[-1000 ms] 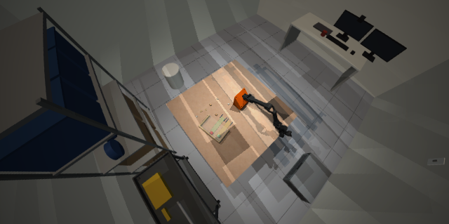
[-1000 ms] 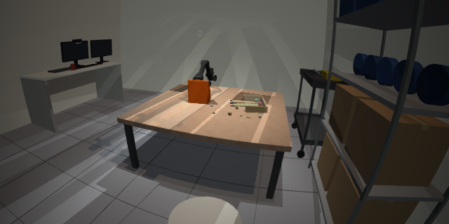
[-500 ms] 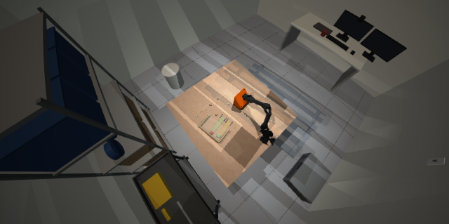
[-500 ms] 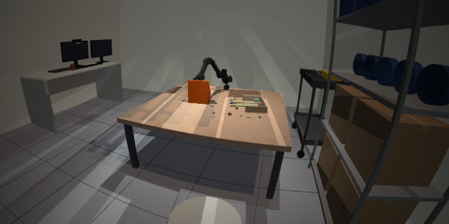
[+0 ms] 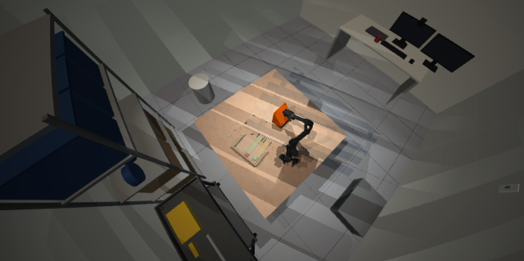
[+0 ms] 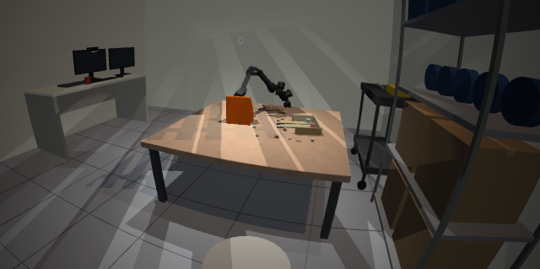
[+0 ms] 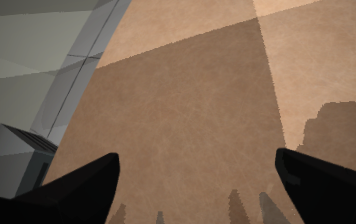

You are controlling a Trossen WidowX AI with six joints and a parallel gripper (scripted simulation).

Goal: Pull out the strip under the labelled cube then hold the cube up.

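Gripper [image 5: 289, 162] [image 6: 288, 99] [image 7: 198, 159]: open, empty. Two cubes, pinkish [image 5: 246, 155] [image 6: 312, 125] and greenish [image 5: 255, 158] [image 6: 308, 120]: on strips in tray [image 5: 245, 156] [image 6: 309, 131]; labels illegible. Risk: choosing the wrong strip.

Workshop-like room, metal shelving [image 5: 104, 146] [image 6: 498, 50], wheeled cart [image 5: 164, 220] [image 6: 369, 138], monitor desk [image 5: 352, 28] [image 6: 46, 90], tiled floor [image 5: 319, 228] [image 6: 101, 218]

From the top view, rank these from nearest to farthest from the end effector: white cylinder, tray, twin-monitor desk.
From the end effector:
1. Tray, beside it
2. White cylinder, beyond the table
3. Desk, far corner
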